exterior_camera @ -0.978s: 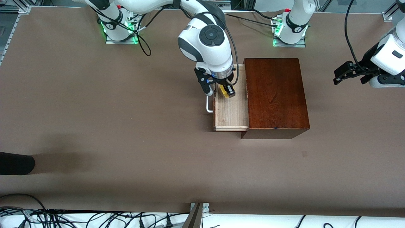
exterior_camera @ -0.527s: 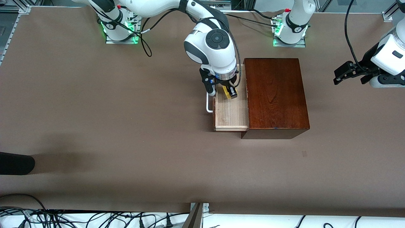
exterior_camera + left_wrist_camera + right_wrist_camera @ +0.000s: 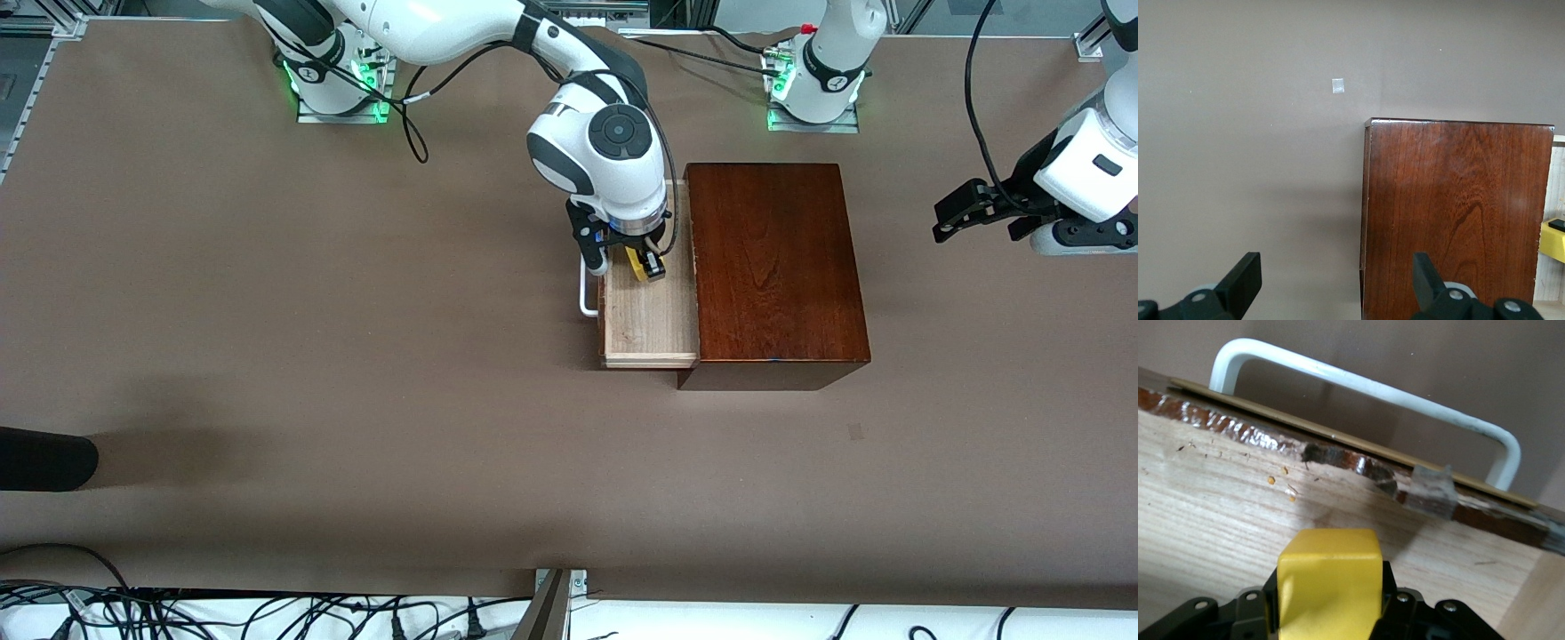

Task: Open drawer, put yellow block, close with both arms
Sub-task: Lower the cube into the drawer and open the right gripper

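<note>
The drawer [image 3: 649,320] stands pulled out of the dark mahogany box [image 3: 773,267], its white handle [image 3: 585,298] on the side toward the right arm's end. My right gripper [image 3: 642,264] is shut on the yellow block [image 3: 637,264] and holds it low over the drawer's pale tray, at the part farther from the front camera. In the right wrist view the block [image 3: 1328,583] sits between the fingers, with the tray floor [image 3: 1218,513] and handle [image 3: 1365,390] close by. My left gripper [image 3: 956,213] is open and hangs in the air over the table at the left arm's end, apart from the box [image 3: 1458,213].
A dark object [image 3: 44,458] lies at the table's edge at the right arm's end. A small pale patch [image 3: 1337,86] marks the table beside the box. Cables [image 3: 267,613] lie along the front edge.
My right gripper has moved with the yellow block farther over the drawer and lower toward its tray. The left gripper has shifted slightly.
</note>
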You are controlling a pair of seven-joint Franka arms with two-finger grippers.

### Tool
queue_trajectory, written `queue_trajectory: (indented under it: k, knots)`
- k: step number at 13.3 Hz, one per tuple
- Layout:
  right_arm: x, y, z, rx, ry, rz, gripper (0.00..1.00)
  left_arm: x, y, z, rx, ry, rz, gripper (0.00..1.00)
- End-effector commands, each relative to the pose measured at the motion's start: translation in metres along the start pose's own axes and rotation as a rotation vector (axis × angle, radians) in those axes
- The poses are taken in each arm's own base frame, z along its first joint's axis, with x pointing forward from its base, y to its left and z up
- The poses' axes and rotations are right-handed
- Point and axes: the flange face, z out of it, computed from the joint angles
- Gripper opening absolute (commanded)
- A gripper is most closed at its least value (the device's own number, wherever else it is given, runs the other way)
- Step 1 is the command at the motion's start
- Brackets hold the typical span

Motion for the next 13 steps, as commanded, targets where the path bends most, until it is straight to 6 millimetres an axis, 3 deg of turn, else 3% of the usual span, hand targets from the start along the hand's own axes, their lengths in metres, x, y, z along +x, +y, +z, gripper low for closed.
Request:
queue_trajectory:
  k: [1, 4, 5, 6, 7, 8, 13]
  knots:
    - [-0.003, -0.005, 0.001, 0.031, 0.007, 0.016, 0.0, 0.003, -0.001, -0.007, -0.006, 0.007, 0.021, 1.0]
    - [0.001, -0.006, 0.007, 0.023, 0.01, 0.022, 0.08, 0.003, -0.002, -0.007, -0.006, 0.007, 0.02, 1.0]
    - [0.002, -0.007, 0.008, 0.022, 0.009, 0.024, 0.2, 0.003, -0.001, -0.007, -0.005, 0.006, 0.021, 1.0]
    - [0.005, -0.009, 0.007, 0.022, 0.008, 0.03, 0.45, 0.004, -0.002, -0.006, -0.005, 0.004, 0.018, 1.0]
    - [0.005, -0.009, 0.007, 0.022, 0.008, 0.03, 0.91, 0.003, -0.002, -0.007, -0.005, 0.006, 0.02, 1.0]
    - [0.005, -0.009, 0.006, 0.024, 0.011, 0.025, 1.0, 0.003, -0.002, -0.008, -0.006, 0.007, 0.018, 1.0]
    - [0.01, -0.013, -0.001, 0.027, 0.012, 0.026, 1.0, 0.004, -0.002, -0.009, -0.008, 0.012, 0.016, 1.0]
